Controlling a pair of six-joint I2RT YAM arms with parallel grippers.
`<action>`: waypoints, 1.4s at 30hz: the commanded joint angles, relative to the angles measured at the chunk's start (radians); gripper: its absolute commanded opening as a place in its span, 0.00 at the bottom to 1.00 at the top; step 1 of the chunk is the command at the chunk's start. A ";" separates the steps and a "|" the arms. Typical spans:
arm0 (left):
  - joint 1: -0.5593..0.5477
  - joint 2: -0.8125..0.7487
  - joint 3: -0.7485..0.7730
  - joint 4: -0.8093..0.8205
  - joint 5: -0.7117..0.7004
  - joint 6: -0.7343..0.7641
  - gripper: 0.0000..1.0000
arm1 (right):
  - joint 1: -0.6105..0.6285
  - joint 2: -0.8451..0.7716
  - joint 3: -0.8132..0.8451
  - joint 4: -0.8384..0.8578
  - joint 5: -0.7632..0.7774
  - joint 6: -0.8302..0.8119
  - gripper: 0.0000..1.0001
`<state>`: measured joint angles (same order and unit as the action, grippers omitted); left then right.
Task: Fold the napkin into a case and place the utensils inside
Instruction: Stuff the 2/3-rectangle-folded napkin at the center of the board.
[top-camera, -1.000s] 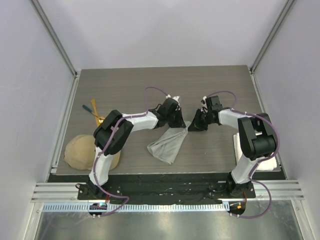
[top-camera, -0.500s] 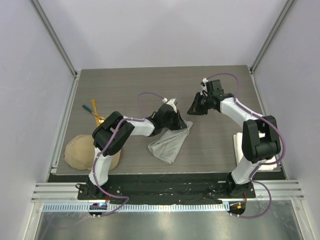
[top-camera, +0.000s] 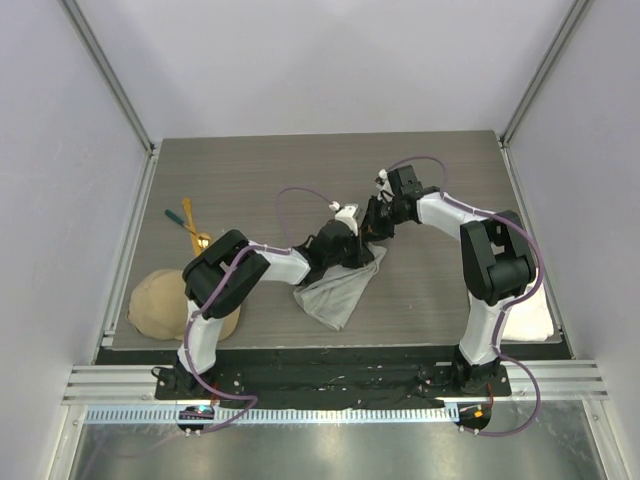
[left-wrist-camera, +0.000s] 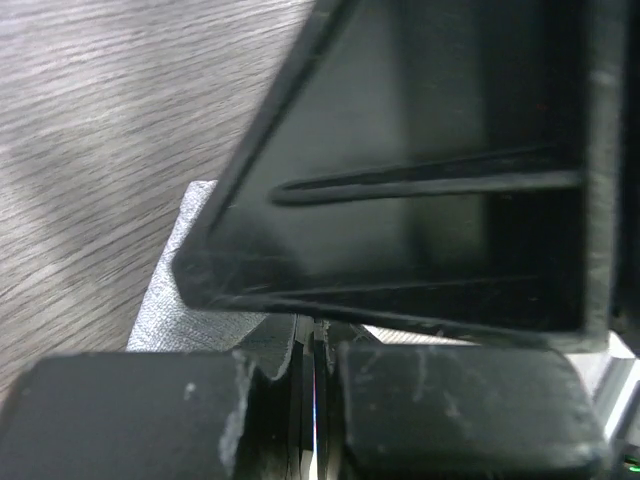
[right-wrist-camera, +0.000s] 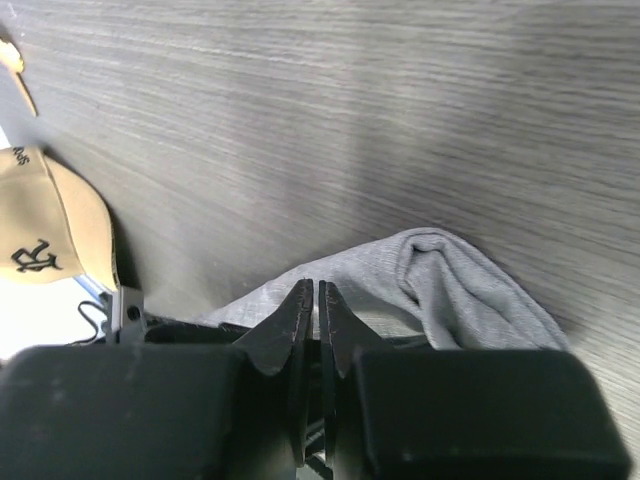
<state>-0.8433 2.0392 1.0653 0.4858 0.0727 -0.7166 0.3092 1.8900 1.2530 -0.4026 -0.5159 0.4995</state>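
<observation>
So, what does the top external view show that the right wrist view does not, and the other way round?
Only top external: the teal-handled utensil at far left, the white towel at the right, both whole arms. Only right wrist: the black emblem on the tan cap, and the jaws of the right end effector standing together. Both: the grey napkin, that cap, the wooden table.

A light grey napkin (top-camera: 338, 290) lay crumpled in loose folds at the near middle of the table (top-camera: 250, 175), its far edge bunched. The utensils (top-camera: 189, 218), a gold spoon (top-camera: 203, 240) and orange-handled and teal-handled pieces, clustered well apart at the left.
</observation>
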 joint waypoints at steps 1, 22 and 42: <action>-0.031 -0.034 -0.007 0.001 -0.065 0.108 0.00 | 0.001 -0.015 -0.001 -0.015 -0.055 0.001 0.11; -0.071 -0.122 0.054 -0.145 -0.096 0.252 0.18 | -0.004 0.081 -0.095 -0.008 0.094 -0.075 0.09; 0.061 -0.197 0.225 -0.730 0.098 0.100 0.00 | -0.004 0.003 -0.118 -0.008 0.126 -0.067 0.09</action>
<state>-0.7944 1.7821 1.3094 -0.1509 0.1375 -0.5617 0.3000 1.9167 1.1610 -0.3946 -0.4946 0.4545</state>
